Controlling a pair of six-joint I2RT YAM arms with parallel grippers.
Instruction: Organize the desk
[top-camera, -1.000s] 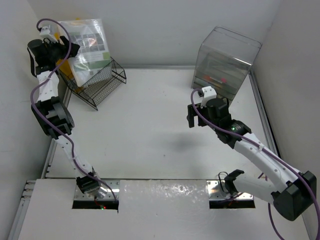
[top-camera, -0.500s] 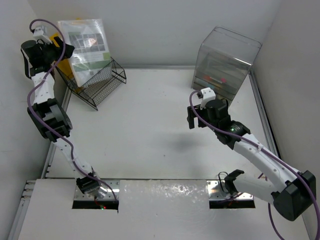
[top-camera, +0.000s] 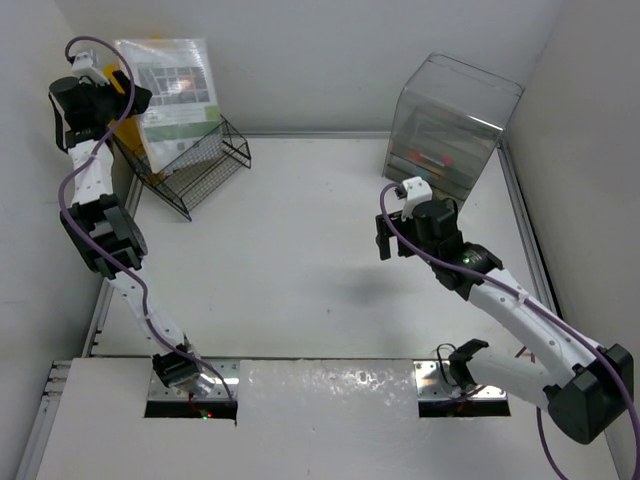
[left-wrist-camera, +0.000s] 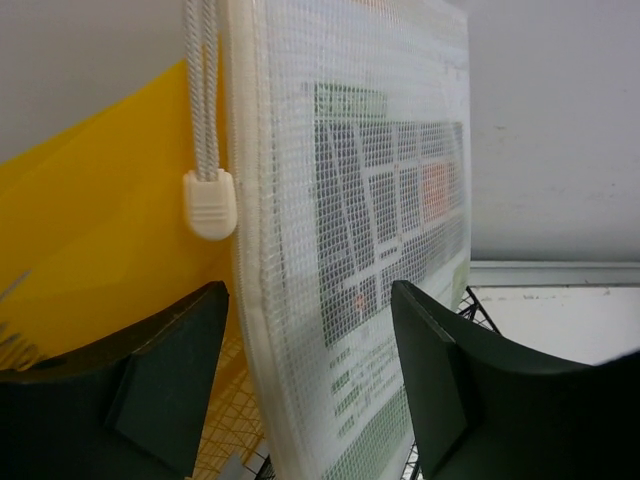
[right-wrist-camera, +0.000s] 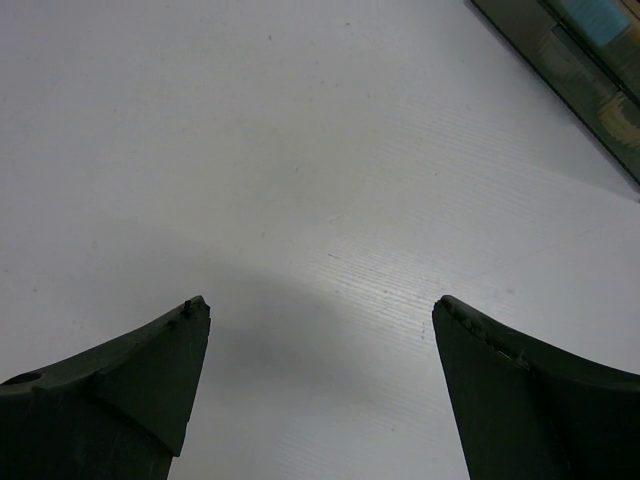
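The desk (top-camera: 300, 260) is a white tabletop with silver rails. A white mesh zip pouch (top-camera: 180, 90) with printed sheets inside stands upright in a black wire rack (top-camera: 200, 165) at the far left, with a yellow folder (top-camera: 123, 85) behind it. My left gripper (top-camera: 128, 100) is open at the pouch's left edge. In the left wrist view the pouch (left-wrist-camera: 380, 200) stands between the spread fingers of my left gripper (left-wrist-camera: 308, 290) and neither finger presses on it; the yellow folder (left-wrist-camera: 110, 220) is at the left. My right gripper (top-camera: 385, 240) is open and empty above bare desk (right-wrist-camera: 300, 150).
A clear plastic drawer box (top-camera: 455, 125) stands at the far right corner, and its edge shows in the right wrist view (right-wrist-camera: 580, 50). The pouch's zipper pull (left-wrist-camera: 208, 200) hangs on a cord. White walls close in the far and left sides.
My left gripper shifted a little left and up, then back right beside the pouch. The pouch and the right arm have barely moved.
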